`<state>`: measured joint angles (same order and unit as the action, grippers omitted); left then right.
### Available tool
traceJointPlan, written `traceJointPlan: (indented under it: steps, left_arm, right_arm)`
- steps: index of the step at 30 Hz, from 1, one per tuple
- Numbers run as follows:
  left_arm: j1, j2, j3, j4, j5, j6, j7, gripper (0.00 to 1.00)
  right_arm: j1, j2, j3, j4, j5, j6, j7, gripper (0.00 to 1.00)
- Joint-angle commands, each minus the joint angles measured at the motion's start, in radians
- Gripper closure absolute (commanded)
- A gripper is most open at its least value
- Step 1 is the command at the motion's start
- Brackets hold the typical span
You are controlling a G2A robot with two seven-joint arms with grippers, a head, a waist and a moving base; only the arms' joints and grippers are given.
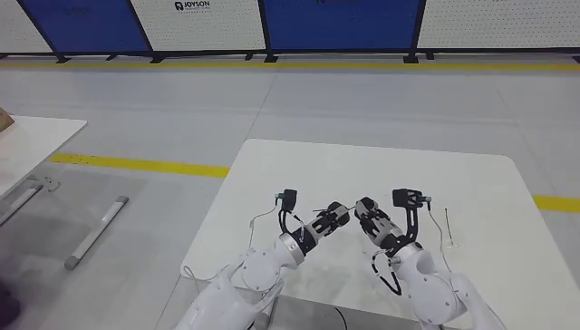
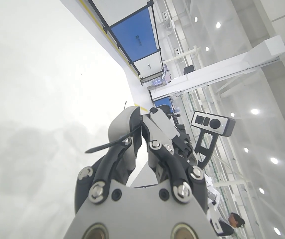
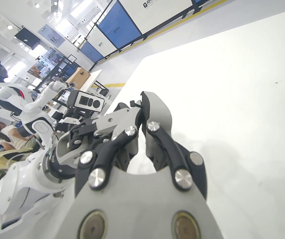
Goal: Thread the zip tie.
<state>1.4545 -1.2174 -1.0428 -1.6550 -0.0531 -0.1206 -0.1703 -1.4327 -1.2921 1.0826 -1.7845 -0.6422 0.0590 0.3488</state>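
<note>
Black zip tie (image 2: 107, 146) is being clenched by jaws of left gripper (image 2: 141, 120) and right gripper (image 3: 140, 115); tail-to-head alignment is likely coming next.

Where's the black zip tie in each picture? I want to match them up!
Top view: zip tie, a tiny dark sliver by the left gripper, which meets the right gripper.
Left wrist view: black strap pinched in the left gripper, tail poking out.
Right wrist view: small black head at the right gripper's tips.
Shared landmark: blue wall panel beyond the white table.
</note>
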Motion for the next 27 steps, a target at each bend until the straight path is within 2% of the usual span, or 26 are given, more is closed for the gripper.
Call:
traceJointPlan:
  steps: [1,7,8,9,10,11,12,13,15,18,19,22,23,27]
  left_arm:
    - [0.001,0.000,0.001,-0.002,0.005,-0.002,-0.002,1.00]
    - [0.003,0.001,-0.001,-0.007,0.006,0.010,0.000,0.98]
    - [0.002,0.001,-0.001,-0.007,0.010,0.015,-0.003,0.74]
    - [0.001,0.001,-0.002,-0.007,0.010,0.016,-0.003,0.39]
    - [0.001,0.001,-0.001,-0.007,0.008,0.017,-0.005,0.37]
    - [0.001,0.001,-0.002,-0.006,0.006,0.017,-0.006,0.31]
    - [0.001,0.001,-0.002,-0.005,0.001,0.015,-0.008,0.20]
    - [0.001,0.001,-0.002,-0.004,-0.003,0.014,-0.010,0.17]
    - [-0.001,0.001,-0.002,-0.003,-0.004,0.013,-0.013,0.16]
    - [0.000,0.001,-0.003,-0.007,-0.006,0.011,-0.016,0.22]
    - [0.001,0.001,-0.005,-0.009,-0.006,0.011,-0.017,0.31]
    - [0.002,0.002,-0.009,-0.012,-0.008,0.008,-0.014,0.43]
    - [0.003,0.002,-0.011,-0.012,-0.010,0.008,-0.012,0.50]
    - [0.008,0.003,-0.020,-0.008,-0.016,0.002,-0.009,0.63]
  right_arm:
    - [0.001,0.000,0.001,0.001,0.005,-0.005,0.007,1.00]
    - [-0.003,0.002,0.012,-0.002,0.021,-0.011,0.022,1.00]
    - [-0.005,0.002,0.015,-0.003,0.020,-0.010,0.020,1.00]
    - [-0.008,0.003,0.018,-0.004,0.020,-0.008,0.018,1.00]
    - [-0.010,0.003,0.020,-0.005,0.019,-0.007,0.017,1.00]
    - [-0.012,0.003,0.023,-0.006,0.017,-0.003,0.016,1.00]
    - [-0.013,0.004,0.025,-0.007,0.014,0.000,0.013,1.00]
    - [-0.015,0.004,0.027,-0.007,0.013,0.003,0.011,1.00]
    - [-0.018,0.004,0.031,-0.007,0.011,0.008,0.010,1.00]
    - [-0.023,0.005,0.038,-0.007,0.008,0.014,0.007,1.00]
    - [-0.024,0.005,0.040,-0.007,0.008,0.016,0.007,1.00]
    - [-0.026,0.006,0.045,-0.010,0.008,0.018,0.004,1.00]
    - [-0.027,0.006,0.046,-0.011,0.006,0.019,0.002,1.00]
    - [-0.031,0.007,0.050,-0.016,0.003,0.022,0.000,1.00]
